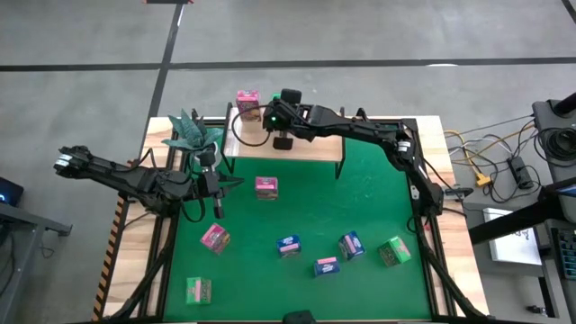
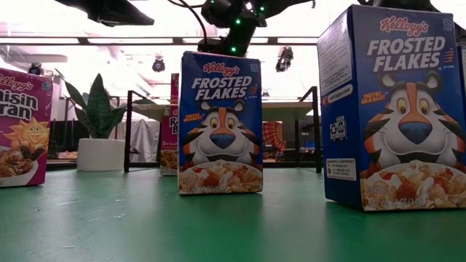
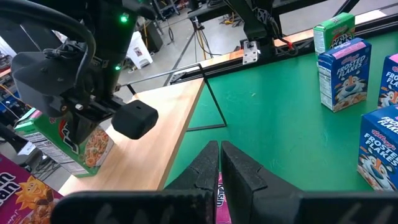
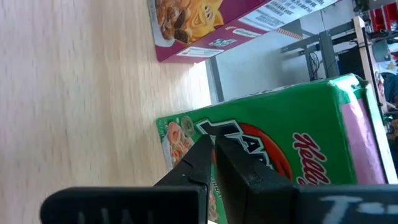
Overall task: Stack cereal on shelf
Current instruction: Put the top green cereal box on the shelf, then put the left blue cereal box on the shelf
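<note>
Cereal is split between two places at this point: a pink box [image 1: 247, 99] and a green box [image 1: 273, 115] are set on the light-wood shelf [image 1: 315, 148] at the far edge, pushed toward its left end, seemingly so that the remaining plank is kept free for later boxes. Seven more are scattered on the green mat [image 1: 378, 202] of the tabletop, two pink [image 1: 266, 187] [image 1: 214, 238], three blue [image 1: 289, 247] [image 1: 327, 266] [image 1: 351, 245] and two green [image 1: 393, 251] [image 1: 199, 290], all well apart from one another and not yet stacked.

The right arm is stretched from its base at the right rim across the back of the tabletop, its wrist bent down over the shelf. The right end effector [image 1: 282, 141] is seen with its fingers pressed together and nothing pinched between them; in the right wrist view the green box [image 4: 273, 143] fills the frame just beyond the tips, standing on the wood with the pink box [image 4: 205, 25] behind it. It cannot be told whether the tips touch the box.

The left arm is extended from the left side, high over the mat beside the potted plant [image 1: 191, 133]. The left end effector [image 1: 218, 209] is likewise closed on nothing, pointed nearly level near the pink box in the middle of the mat, which may be judged its likely target.
</note>
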You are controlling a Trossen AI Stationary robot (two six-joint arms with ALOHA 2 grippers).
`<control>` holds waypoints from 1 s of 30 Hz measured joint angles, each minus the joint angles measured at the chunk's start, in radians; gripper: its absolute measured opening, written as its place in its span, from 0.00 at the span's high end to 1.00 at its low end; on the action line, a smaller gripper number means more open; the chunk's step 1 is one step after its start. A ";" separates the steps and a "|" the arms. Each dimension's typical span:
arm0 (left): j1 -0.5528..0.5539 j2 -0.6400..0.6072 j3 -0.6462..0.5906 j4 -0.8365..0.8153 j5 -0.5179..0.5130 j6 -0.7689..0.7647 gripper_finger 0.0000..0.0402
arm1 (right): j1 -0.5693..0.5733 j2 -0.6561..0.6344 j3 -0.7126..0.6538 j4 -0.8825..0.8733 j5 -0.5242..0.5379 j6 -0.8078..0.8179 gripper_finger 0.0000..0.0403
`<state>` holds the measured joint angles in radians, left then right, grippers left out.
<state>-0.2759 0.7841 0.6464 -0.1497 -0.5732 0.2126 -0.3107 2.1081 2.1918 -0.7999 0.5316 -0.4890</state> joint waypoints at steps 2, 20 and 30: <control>0.000 0.000 0.000 0.000 0.000 0.000 1.00 | -0.002 0.000 0.000 0.003 0.000 0.005 0.97; 0.000 0.000 0.000 0.000 0.001 -0.032 1.00 | 0.151 -0.172 -0.046 -0.146 -0.015 0.188 0.97; 0.000 0.000 0.000 -0.006 0.002 -0.084 1.00 | 0.324 -0.413 -0.388 -0.016 -0.035 0.343 0.97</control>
<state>-0.2760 0.7837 0.6464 -0.1562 -0.5713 0.1281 0.0134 1.6946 1.8042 -0.8154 0.4963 -0.1458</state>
